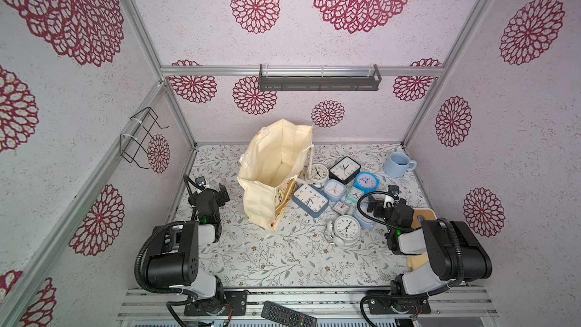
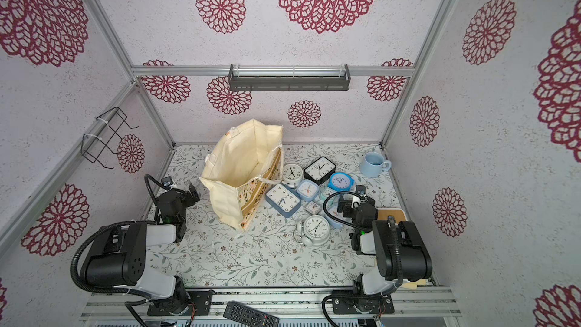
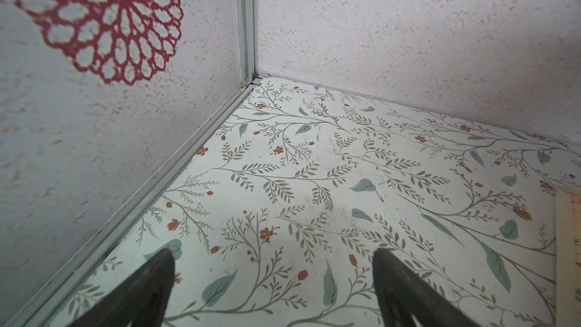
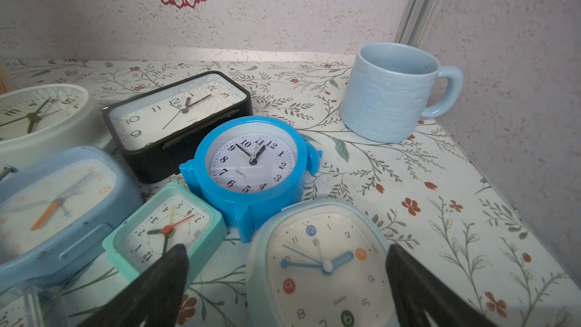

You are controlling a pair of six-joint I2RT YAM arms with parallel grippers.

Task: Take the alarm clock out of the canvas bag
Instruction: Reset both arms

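The cream canvas bag (image 1: pixel 267 180) stands upright and open at the table's middle back; only bare cream fabric shows inside it in both top views. Several alarm clocks lie face up on the table to its right. My right gripper (image 4: pixel 287 248) is open, its fingers standing apart on either side of a pale blue alarm clock (image 4: pixel 320 265) with coloured numerals that rests on the table. That same clock (image 1: pixel 363 220) peeks out under the right gripper (image 1: pixel 372 207). My left gripper (image 3: pixel 273 253) is open and holds nothing, over bare table left of the bag; a top view shows this gripper (image 1: pixel 222 193).
Among the clocks are a bright blue round one (image 4: pixel 253 162), a black rectangular one (image 4: pixel 176 114) and a white twin-bell one (image 1: pixel 345 229). A light blue mug (image 1: pixel 396 165) stands back right. A wooden board (image 1: pixel 424 215) lies under the right arm. A remote (image 1: pixel 287 314) rests on the front rail.
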